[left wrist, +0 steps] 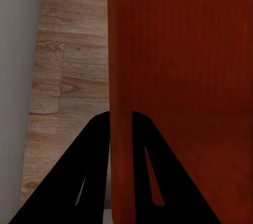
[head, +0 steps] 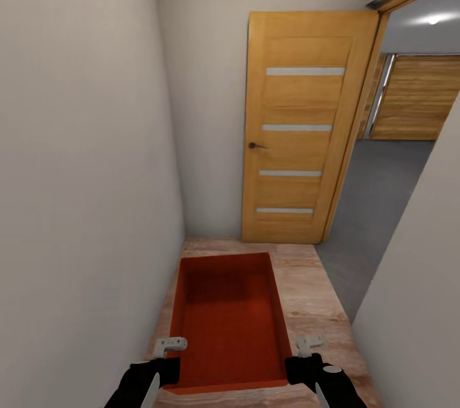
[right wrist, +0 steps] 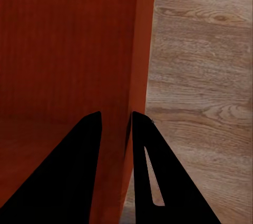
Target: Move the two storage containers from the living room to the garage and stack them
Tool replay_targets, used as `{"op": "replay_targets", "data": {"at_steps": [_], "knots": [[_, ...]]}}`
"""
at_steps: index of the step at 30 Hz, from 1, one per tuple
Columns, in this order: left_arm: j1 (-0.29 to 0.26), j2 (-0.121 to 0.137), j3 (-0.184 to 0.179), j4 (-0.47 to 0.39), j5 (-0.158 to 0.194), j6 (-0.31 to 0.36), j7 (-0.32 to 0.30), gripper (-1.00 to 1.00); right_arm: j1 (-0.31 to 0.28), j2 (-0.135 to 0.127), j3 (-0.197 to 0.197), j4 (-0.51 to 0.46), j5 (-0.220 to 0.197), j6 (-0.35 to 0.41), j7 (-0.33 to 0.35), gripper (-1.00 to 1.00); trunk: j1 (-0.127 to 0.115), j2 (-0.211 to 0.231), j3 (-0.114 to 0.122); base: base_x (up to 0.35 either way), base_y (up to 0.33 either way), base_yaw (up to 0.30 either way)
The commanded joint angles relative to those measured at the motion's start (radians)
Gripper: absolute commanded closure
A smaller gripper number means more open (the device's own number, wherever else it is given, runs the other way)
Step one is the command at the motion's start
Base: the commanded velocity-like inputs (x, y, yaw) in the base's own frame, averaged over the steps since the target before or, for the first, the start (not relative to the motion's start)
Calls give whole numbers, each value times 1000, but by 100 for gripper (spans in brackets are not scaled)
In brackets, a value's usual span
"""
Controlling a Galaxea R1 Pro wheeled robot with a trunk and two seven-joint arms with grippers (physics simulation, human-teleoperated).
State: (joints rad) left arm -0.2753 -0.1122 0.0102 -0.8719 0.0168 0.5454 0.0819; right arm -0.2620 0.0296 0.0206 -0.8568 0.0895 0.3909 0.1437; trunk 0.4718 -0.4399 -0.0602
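Left claw (left wrist: 121, 116) and right claw (right wrist: 116, 114) each pinch a side wall of the red bin (head: 228, 325) between them.

Soft even light, slightly blurred simulator renders

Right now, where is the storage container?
The storage container is low-centre in the head view, held between the left gripper and right gripper, over wood planks before the open door.
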Motion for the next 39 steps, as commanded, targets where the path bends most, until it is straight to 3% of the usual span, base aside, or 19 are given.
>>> {"op": "replay_targets", "data": {"at_steps": [1, 21, 29, 39], "knots": [[-1, -1, 8, -4, -32, 1, 6, 100, 0, 31, -2, -1, -17, 8, 22, 100, 1, -2, -2, 325, 0, 0], [-1, -1, 8, -4, -32, 1, 6, 100, 0, 30, -2, -1, -17, 8, 22, 100, 1, -2, -2, 325, 0, -22], [-1, -1, 8, -4, -32, 1, 6, 100, 0, 30, -2, -1, -17, 8, 22, 100, 1, -2, 1, 326, 0, -194], [-1, -1, 8, -4, -32, 1, 6, 100, 0, 31, -2, -1, -16, 8, 22, 100, 1, -2, 1, 325, 0, -27]]}}
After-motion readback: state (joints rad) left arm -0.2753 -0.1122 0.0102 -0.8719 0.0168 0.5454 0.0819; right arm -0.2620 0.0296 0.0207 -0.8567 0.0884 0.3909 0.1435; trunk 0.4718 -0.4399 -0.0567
